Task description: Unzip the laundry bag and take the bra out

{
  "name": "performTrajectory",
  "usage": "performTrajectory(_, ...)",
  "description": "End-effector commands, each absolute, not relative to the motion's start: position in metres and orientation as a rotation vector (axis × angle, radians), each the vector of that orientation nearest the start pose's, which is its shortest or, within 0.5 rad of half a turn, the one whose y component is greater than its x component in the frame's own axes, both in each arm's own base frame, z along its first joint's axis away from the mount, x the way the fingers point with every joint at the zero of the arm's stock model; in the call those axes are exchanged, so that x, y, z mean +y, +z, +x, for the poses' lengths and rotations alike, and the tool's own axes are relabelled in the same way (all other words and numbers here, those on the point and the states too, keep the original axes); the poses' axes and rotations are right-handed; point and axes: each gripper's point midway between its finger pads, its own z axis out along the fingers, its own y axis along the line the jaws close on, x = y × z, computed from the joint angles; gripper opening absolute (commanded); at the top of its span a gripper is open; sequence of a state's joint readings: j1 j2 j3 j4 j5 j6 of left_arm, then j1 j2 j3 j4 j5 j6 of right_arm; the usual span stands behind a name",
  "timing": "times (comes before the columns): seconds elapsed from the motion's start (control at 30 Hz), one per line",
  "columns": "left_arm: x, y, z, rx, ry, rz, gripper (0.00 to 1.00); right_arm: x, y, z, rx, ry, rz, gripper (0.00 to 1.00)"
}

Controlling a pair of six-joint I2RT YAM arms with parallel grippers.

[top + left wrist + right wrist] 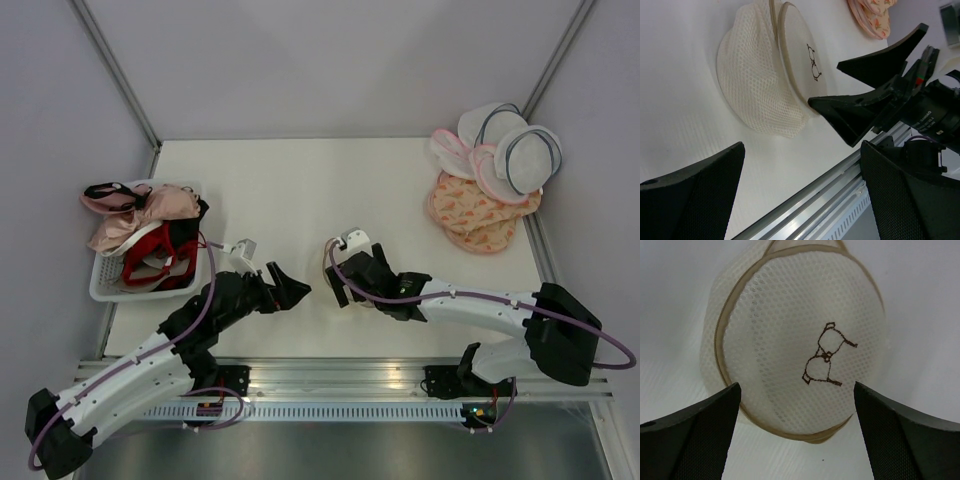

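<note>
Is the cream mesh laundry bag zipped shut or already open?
Shut, as far as visible: round cream mesh laundry bag shows unbroken beige rim seam, no gap.

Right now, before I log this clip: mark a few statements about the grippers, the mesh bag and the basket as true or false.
1. The left gripper and the right gripper are both open. True.
2. The laundry bag lies in the basket. False: it lies on the table, under the right gripper.
3. A small bra drawing shows on the laundry bag's face. True.
4. The basket stands at the table's right edge. False: it stands at the left edge.
5. The left gripper is clamped on the laundry bag. False: it is open and apart from it.
</note>
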State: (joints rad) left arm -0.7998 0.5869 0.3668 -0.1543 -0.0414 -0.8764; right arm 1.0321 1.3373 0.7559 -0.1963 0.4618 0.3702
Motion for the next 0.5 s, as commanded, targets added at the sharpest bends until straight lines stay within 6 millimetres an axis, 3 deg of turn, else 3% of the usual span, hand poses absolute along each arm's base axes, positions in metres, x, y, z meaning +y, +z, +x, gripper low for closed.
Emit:
performTrajectory(0.0, -0.218, 0.158, 0.176, 2.053, -1.073, -0.106, 1.0, 0.295, 0.106, 0.227, 2.157, 0.389, -0.575, 0.98)
performTrajectory(0.17, -0.217, 0.156, 0.175, 2.058, -1.071, -0.103, 1.0, 0.295, 0.105, 0.222, 2.158, 0.424, -0.586, 0.98)
performTrajectory(0.33, -0.217, 0.152, 0.174, 2.068, -1.068, -0.105, 1.0, 0.301, 0.118, 0.218, 2.136, 0.441, -0.617, 0.98)
performTrajectory(0.47, -0.215, 0.152, 0.174, 2.067, -1.064, -0.113, 1.0, 0.302, 0.107, 0.21, 2.175, 0.323, -0.696, 0.98)
